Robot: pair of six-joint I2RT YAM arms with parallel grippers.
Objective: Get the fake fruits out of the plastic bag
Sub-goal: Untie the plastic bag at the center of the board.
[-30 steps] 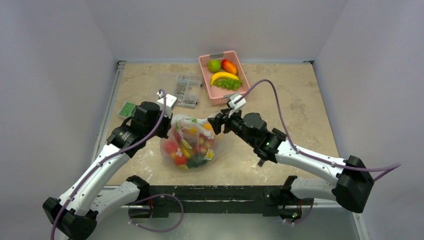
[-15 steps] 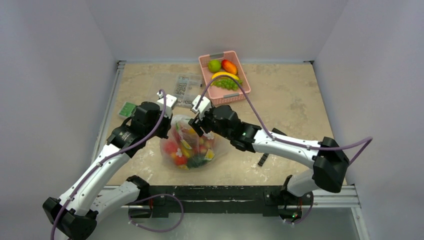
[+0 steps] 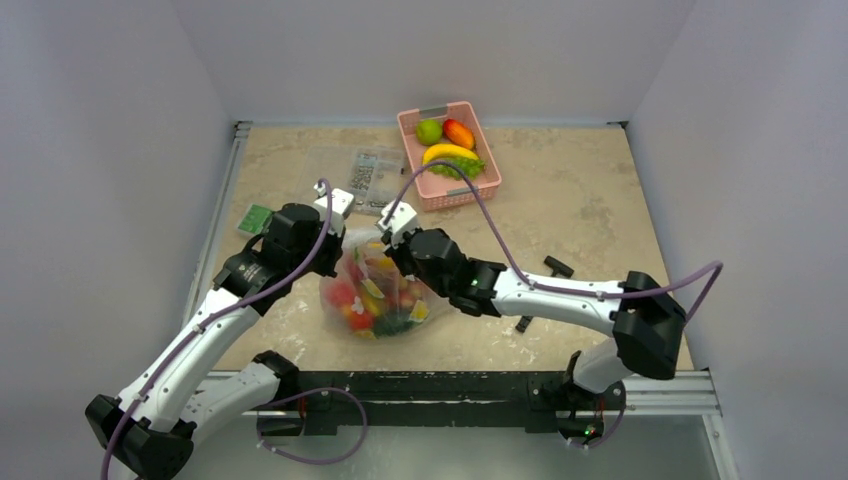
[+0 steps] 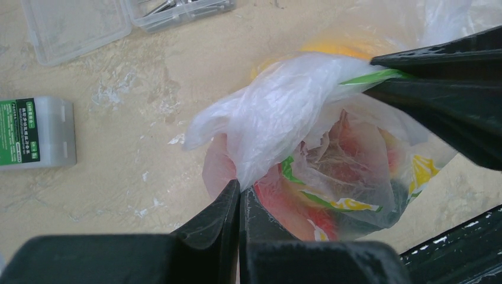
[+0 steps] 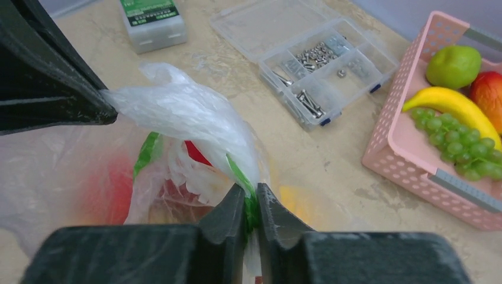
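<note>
The plastic bag sits on the mottled beige table between the two arms, its thin clear film crinkled, bunched at the mouth and printed with yellow and green motifs. Glossy fake fruits show red, yellow and dark green through the film. The left jaws are clenched on a white gathered fold at the mouth's left side, and the right jaws pinch a green-printed fold opposite. Behind the bag lie a clear compartment case of screws and a green-labelled box; the perforated pink basket stands further back, apart. Right of the bag a broad stretch of table runs to the wall, with a small black piece on it
</note>
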